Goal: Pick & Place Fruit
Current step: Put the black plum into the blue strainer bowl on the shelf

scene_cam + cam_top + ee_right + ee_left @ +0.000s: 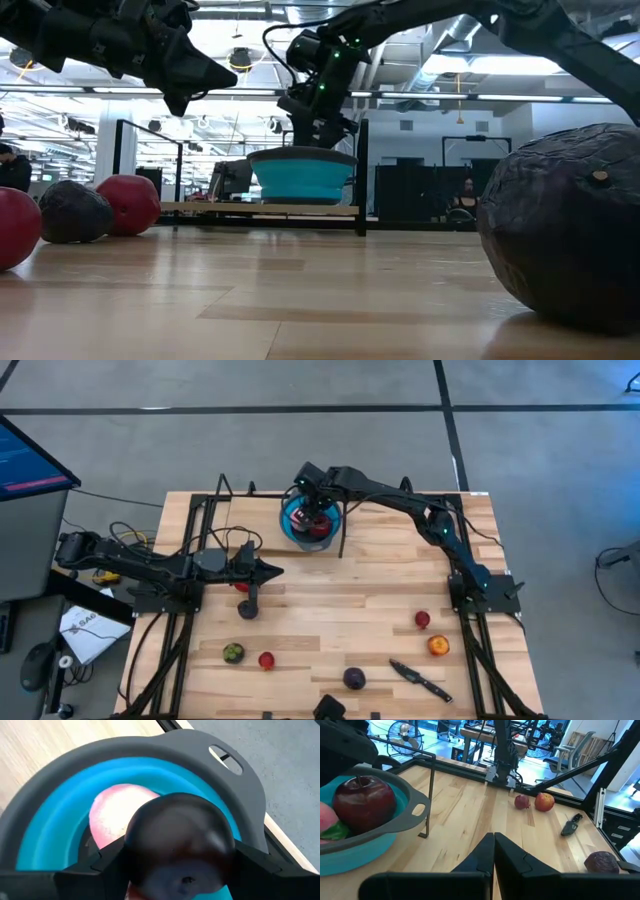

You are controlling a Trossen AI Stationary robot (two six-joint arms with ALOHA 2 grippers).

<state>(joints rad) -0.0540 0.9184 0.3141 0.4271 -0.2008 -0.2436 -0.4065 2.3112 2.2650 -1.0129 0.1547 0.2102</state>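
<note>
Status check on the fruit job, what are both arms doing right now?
Right gripper over the blue bowl, shut on a dark fruit. Left gripper shut, empty, mid-table. Seven fruit loose on the table; nothing in the way.

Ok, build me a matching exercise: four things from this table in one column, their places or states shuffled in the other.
1. dark red fruit
2. black-handled knife
3. pink fruit
4. left end effector

a. lying inside the round blue bowl
b. shut, holding nothing
c. held by the right end effector above the bowl
d. flat on the wooden table, near its front right

Pairs: 1-c, 2-d, 3-a, 4-b
</note>
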